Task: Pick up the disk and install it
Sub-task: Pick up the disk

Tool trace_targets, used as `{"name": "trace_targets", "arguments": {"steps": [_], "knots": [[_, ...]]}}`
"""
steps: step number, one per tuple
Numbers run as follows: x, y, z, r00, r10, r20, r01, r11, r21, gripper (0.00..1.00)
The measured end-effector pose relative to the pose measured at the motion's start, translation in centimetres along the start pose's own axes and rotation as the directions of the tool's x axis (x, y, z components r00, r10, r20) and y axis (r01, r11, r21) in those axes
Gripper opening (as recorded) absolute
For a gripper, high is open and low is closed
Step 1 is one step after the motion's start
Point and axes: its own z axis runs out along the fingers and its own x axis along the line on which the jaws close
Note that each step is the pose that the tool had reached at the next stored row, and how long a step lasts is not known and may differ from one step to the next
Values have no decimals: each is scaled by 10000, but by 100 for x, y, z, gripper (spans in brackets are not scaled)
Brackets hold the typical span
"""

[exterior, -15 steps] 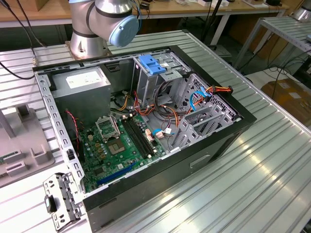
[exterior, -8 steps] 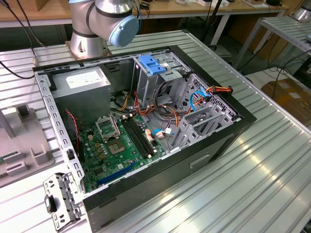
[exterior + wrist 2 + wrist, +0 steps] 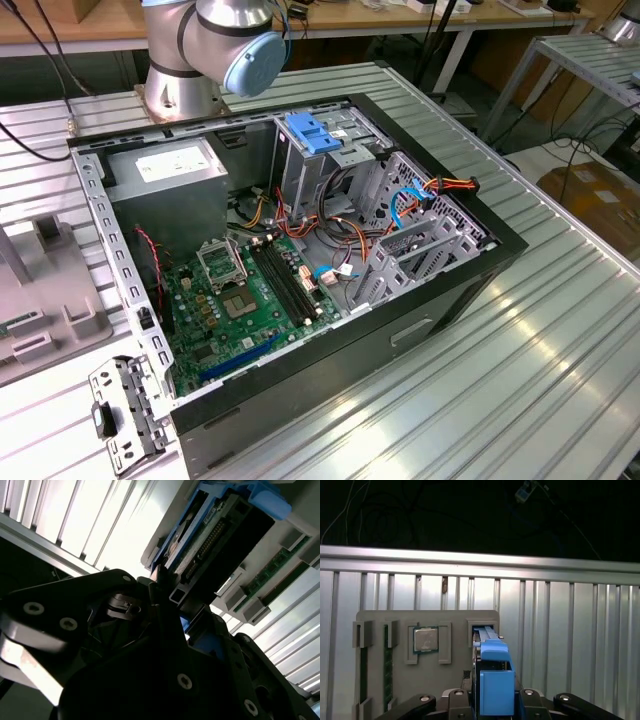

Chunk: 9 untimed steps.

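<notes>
On a ribbed desk (image 3: 570,630), pincer (image 3: 491,705) straddles the disk (image 3: 496,675), closed on it; stiff, probably fragile, best gripped by edges

No print is legible — the white sticker (image 3: 172,163) on the power supply (image 3: 175,215) is too small to read.

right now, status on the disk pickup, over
Claw at the disk. Disk upright in grey fixture slot, not in the case. Chip in next pocket, apart.
</notes>
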Motion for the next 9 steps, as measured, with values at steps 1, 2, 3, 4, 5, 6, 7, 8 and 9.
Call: {"name": "trace_targets", "arguments": {"steps": [1, 2, 3, 4, 5, 6, 7, 8, 9], "knots": [[0, 0, -7, 10000, 0, -1, 0, 10000, -1, 37], [-1, 1, -14, 10000, 0, -1, 0, 10000, -1, 37], [-1, 1, -20, 10000, 0, 0, 0, 10000, 0, 37], [-2, 1, -31, 10000, 0, -1, 0, 10000, -1, 37], [-2, 2, -36, 10000, 0, 0, 0, 10000, -1, 37], [-3, 2, -41, 10000, 0, 0, 0, 10000, -1, 37], [-3, 2, -46, 10000, 0, -1, 0, 10000, -1, 37], [-3, 2, -51, 10000, 0, 0, 0, 10000, 0, 37], [-4, 3, -62, 10000, 0, -1, 0, 10000, -1, 37]]}}
